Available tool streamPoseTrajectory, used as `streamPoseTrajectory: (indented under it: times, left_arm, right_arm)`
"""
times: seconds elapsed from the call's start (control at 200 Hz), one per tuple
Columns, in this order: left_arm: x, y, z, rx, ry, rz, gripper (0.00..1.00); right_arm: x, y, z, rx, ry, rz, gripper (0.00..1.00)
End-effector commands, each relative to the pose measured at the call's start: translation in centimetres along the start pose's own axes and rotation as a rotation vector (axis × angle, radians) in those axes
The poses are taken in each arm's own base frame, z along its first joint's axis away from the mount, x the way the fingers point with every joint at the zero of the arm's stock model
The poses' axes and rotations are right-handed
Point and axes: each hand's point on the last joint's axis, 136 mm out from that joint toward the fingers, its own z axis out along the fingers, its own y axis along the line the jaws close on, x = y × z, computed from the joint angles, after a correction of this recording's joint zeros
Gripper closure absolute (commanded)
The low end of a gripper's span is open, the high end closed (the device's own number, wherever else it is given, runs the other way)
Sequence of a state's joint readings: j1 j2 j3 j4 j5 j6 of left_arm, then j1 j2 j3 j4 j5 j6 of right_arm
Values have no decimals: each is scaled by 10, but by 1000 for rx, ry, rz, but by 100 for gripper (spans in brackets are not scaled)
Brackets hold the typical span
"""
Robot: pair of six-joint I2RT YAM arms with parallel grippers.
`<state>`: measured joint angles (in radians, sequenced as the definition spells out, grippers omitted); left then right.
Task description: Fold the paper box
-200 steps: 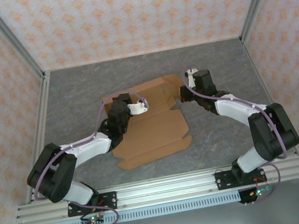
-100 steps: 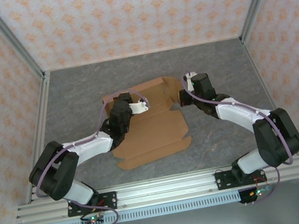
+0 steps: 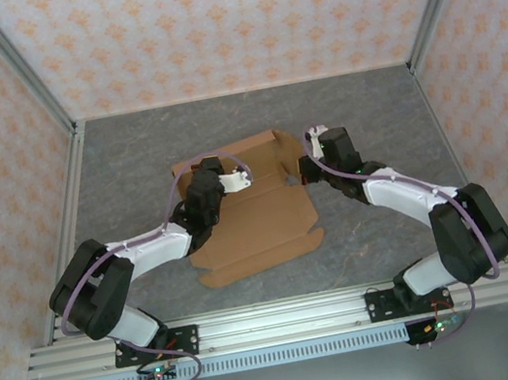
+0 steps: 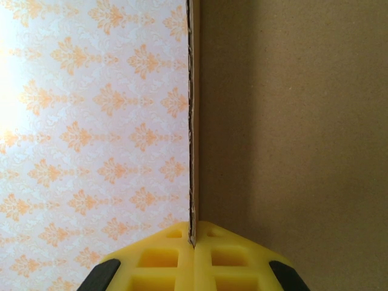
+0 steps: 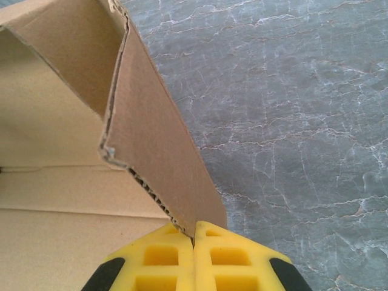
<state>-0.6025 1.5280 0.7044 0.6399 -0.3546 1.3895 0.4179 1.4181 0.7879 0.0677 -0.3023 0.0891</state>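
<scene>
The left side is held still while the right flap is folded inward: left gripper (image 4: 194,240) and right gripper (image 5: 194,229) each clamp tight on the paper box (image 3: 262,223).

Your paper box (image 3: 258,224) lies on the table (image 3: 368,111) between both tools. A flap edge runs straight ahead from between your left tool's (image 4: 193,237) fingers, with its panel to the tool's right. Your right tool (image 5: 194,229) pinches another flap, with the box to its left and bare table to its right.
</scene>
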Motion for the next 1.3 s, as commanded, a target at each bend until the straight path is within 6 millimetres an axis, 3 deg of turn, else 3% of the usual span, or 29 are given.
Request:
streamPoseTrajectory:
  times: [0.0, 0.53, 0.631, 0.906, 1.296]
  left_arm:
    - [-4, 10, 0, -23, 10, 5, 100]
    - [-10, 8, -4, -17, -16, 19, 100]
    - [-11, 6, -5, -12, -23, 19, 100]
    - [-10, 6, -5, -14, -19, 21, 100]
    - [-9, 8, -5, -19, -12, 25, 100]
  right_arm:
    - [-7, 12, -4, -23, -51, 2, 95]
    - [-2, 62, 14, -120, -99, -5, 93]
    - [-1, 62, 20, -117, -100, -5, 90]
    - [-6, 58, 20, -87, -103, -106, 67]
    - [-13, 53, 27, -254, -48, -167, 55]
